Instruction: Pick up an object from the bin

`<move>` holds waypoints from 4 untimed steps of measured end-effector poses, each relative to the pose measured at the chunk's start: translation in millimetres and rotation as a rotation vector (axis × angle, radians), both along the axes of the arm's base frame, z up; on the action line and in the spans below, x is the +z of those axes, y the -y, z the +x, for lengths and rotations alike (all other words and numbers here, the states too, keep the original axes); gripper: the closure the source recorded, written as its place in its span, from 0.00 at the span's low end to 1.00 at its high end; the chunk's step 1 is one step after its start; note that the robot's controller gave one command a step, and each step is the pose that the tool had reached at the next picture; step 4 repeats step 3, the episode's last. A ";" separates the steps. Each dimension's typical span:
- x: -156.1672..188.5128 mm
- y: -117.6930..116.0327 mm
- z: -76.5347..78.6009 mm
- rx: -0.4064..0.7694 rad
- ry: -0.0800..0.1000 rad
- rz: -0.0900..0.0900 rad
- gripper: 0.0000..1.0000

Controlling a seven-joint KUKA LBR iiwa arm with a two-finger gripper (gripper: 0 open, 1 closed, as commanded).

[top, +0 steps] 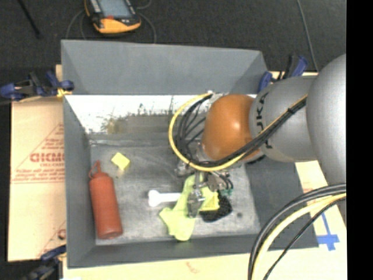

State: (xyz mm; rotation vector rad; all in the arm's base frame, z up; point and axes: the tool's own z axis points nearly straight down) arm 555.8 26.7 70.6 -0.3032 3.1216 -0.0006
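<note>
Gripper [197,202] sits low over the limp yellow-green piece [178,223], well right of the red bottle [105,202], with a white bone-shaped piece [160,198] between them. I'd call it the likely target, since it lies loose on open floor. Jaw state: can't tell, the wrist hides it. Readable text: KUKA lettering on the arm [303,115] and red lettering on the cardboard at the left; nothing legible on the bottle.

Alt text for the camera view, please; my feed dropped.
The end effector is low over a floppy yellow-green thing in the lower middle of the grey bin, a white stick-like piece and a black-and-yellow item beside it. A red bottle lies along the left wall, a small yellow block near its cap.
</note>
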 end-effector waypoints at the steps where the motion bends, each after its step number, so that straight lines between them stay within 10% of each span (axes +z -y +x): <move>1: 22.2 4.3 -14.1 0.231 -0.004 -0.001 0.00; 2: 10.3 2.1 -4.0 0.054 -0.002 0.001 0.00; 3: 3.5 8.0 -18.5 0.547 -0.002 -0.002 1.00; 4: 3.5 8.0 -18.5 0.547 -0.002 -0.002 1.00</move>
